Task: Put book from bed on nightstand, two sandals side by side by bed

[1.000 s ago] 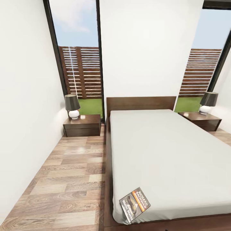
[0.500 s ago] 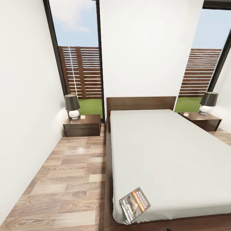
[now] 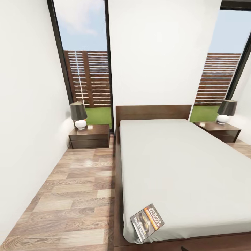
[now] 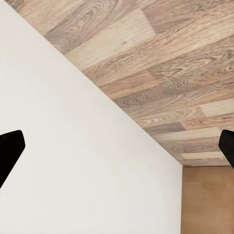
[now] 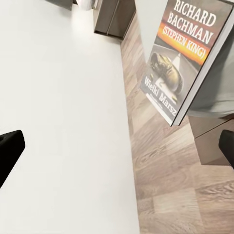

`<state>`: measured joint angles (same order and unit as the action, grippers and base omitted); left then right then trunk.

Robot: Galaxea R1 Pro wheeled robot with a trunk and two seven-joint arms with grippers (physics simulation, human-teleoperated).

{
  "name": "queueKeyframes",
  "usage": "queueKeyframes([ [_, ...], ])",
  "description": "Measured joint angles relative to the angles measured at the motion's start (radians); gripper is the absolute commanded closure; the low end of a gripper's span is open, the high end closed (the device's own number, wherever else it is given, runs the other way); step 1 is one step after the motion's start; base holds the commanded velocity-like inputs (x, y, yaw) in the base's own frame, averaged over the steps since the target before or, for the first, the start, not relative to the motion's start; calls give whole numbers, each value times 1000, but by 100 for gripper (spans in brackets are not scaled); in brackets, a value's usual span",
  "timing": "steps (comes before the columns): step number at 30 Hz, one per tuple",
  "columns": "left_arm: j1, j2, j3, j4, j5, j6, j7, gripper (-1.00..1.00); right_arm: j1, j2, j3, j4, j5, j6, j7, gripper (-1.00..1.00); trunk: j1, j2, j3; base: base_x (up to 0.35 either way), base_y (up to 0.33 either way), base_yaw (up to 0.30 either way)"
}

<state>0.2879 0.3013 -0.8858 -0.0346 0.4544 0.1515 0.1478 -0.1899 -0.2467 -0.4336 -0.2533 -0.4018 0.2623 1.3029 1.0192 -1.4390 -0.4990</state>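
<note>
The book (image 3: 147, 223) lies flat on the near left corner of the bed (image 3: 181, 167), partly over the pale mattress edge. In the right wrist view the book (image 5: 183, 58) shows its orange band and "Richard Bachman" lettering. My right gripper (image 5: 117, 151) is open, well short of the book, with nothing between its black fingertips (image 5: 9, 148). My left gripper (image 4: 117, 151) is open too, facing a white wall and plank floor. One nightstand (image 3: 89, 136) stands left of the headboard, another nightstand (image 3: 219, 130) at the right. The sandals are out of view.
Each nightstand carries a dark-shaded lamp: the left lamp (image 3: 78, 115) and the right lamp (image 3: 226, 111). A strip of wood floor (image 3: 73, 195) runs between the white left wall (image 3: 24, 122) and the bed frame. Tall black-framed windows flank the headboard.
The head view has shifted very slightly. The book, the bed and the nightstands have not moved.
</note>
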Motion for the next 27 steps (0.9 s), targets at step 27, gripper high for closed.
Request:
queueKeyframes([
  [27, 0, 0, 0, 0, 0, -1, 2, -100, -5, -3, -1, -1, -2, 62, 4, -100, 0, 0, 0, 0, 16, 0],
])
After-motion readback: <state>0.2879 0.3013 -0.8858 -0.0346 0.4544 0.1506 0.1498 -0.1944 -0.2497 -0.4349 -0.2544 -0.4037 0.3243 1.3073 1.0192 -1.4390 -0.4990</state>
